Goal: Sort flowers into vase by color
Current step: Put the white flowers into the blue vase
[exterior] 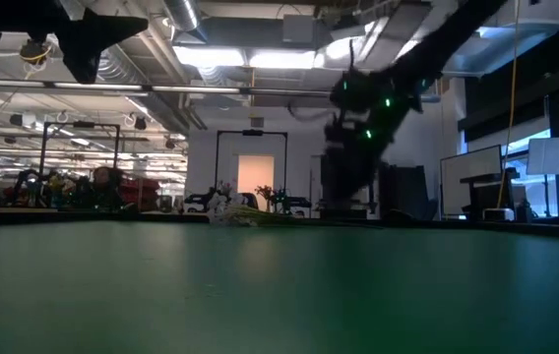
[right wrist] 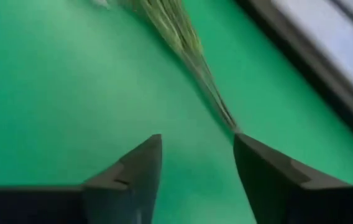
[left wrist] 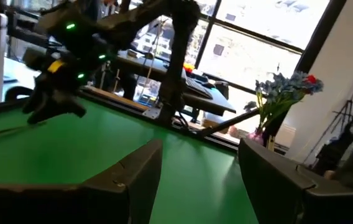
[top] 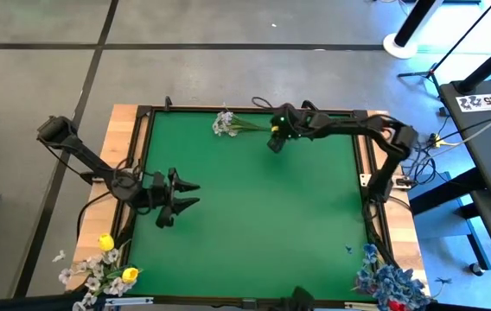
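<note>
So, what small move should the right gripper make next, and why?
Probably lower the open right gripper onto the stem of the white flower spray and close. The stem end lies just ahead between its fingers, on the green mat, not yet gripped.

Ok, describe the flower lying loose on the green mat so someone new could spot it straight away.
On the green mat, look along the far edge, beside the right hand, open above its stem tip. There lies the white blossom spray, flat, alone; the other flowers stand bunched at the near corners.
</note>
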